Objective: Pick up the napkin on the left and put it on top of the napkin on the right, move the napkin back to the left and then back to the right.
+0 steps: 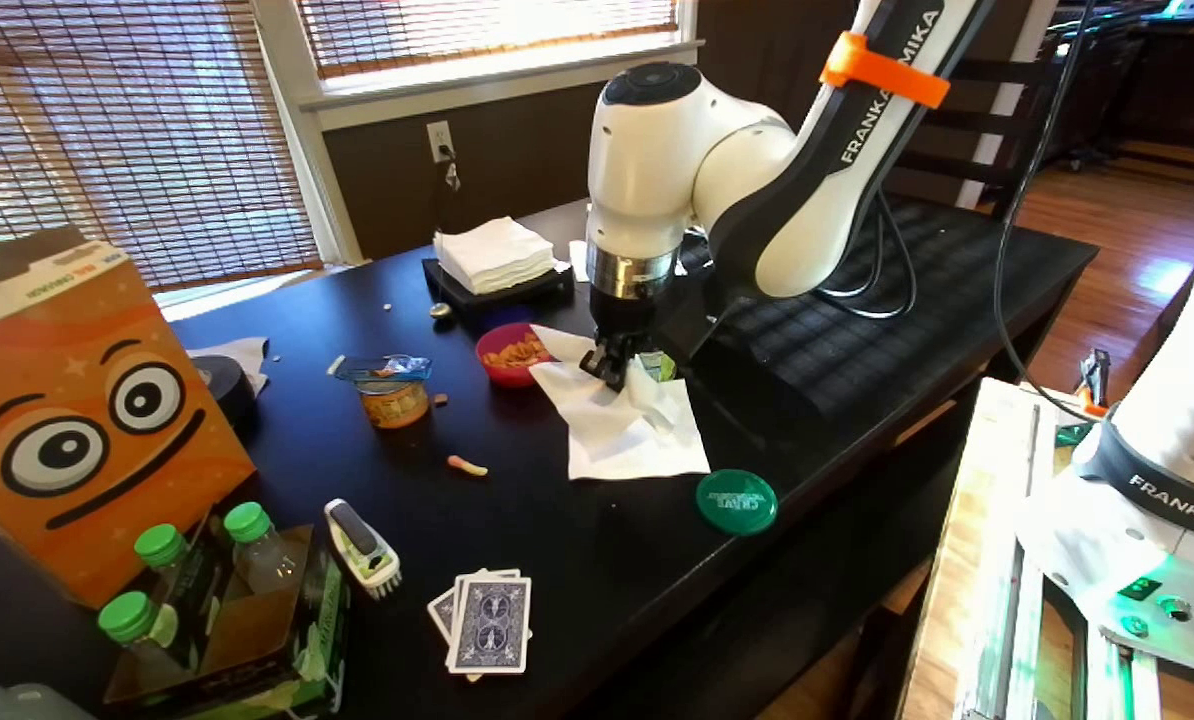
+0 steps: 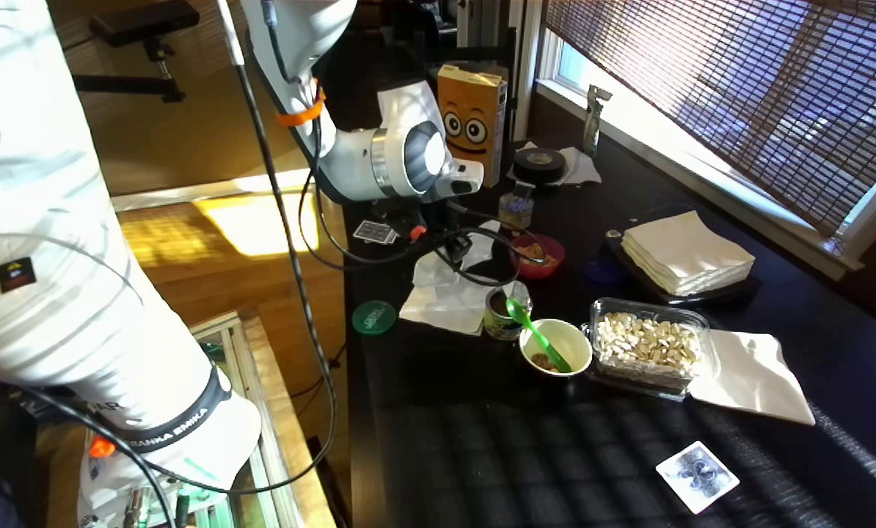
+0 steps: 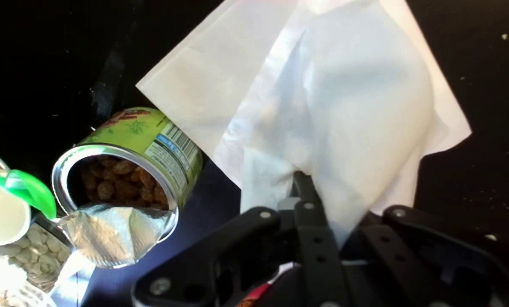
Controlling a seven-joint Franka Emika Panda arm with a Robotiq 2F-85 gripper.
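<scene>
White napkin (image 3: 374,94) gripped in tool (image 3: 322,195); green can (image 3: 137,130) beside, brown pieces (image 3: 120,181) inside.

Table: a dark, smooth-topped table (image 1: 607,560) is catching bars of light.
Napkin: a white square paper napkin (image 1: 617,462) is held in the gripper just beside an upright lime-green cylindrical can (image 3: 146,130).
Lid: a round green plastic lid (image 1: 737,505) is lying near the edge.
Bowl: a round pinkish-red bowl (image 1: 507,378) is standing near the napkin.
Cup: a round white cup (image 2: 571,339) is standing between the can and a see-through rectangular plastic container (image 2: 632,380).
Cards: blue-backed playing cards (image 1: 492,625) are lying in an overlapping pile.
Box: a tall orange cardboard box (image 1: 77,400) is standing upright.
</scene>
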